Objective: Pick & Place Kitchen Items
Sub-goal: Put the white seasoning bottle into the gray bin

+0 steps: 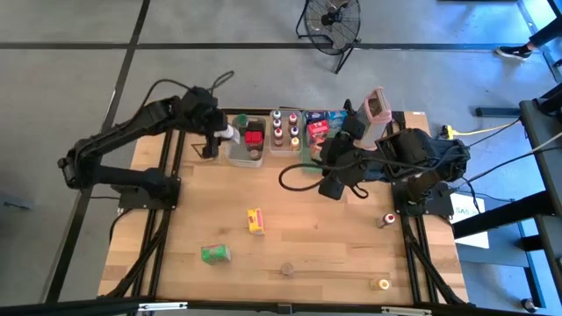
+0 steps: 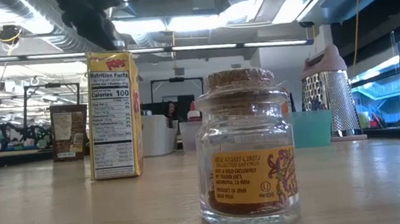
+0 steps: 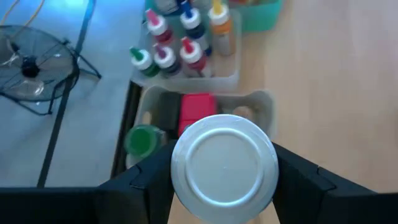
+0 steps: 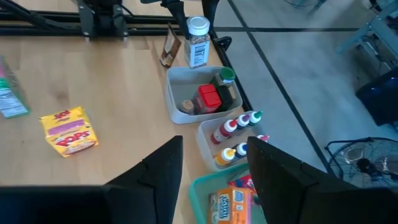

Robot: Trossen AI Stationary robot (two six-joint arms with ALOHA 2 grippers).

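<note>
Left gripper [image 3: 224, 186] pinches a white-capped spice jar [image 3: 224, 168] just above the clear tub [image 3: 264, 102] at the table's far edge; it should lower centred over free space before releasing. Right gripper [image 4: 214, 165], fingers spread and empty, hovers near the green tray [image 4: 205, 186].

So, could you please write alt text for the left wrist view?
The left gripper holds a white-capped jar between its fingers, above a clear tub containing a red box and a green-lidded jar. Beyond it, a second tub holds small bottles with coloured caps.
</note>
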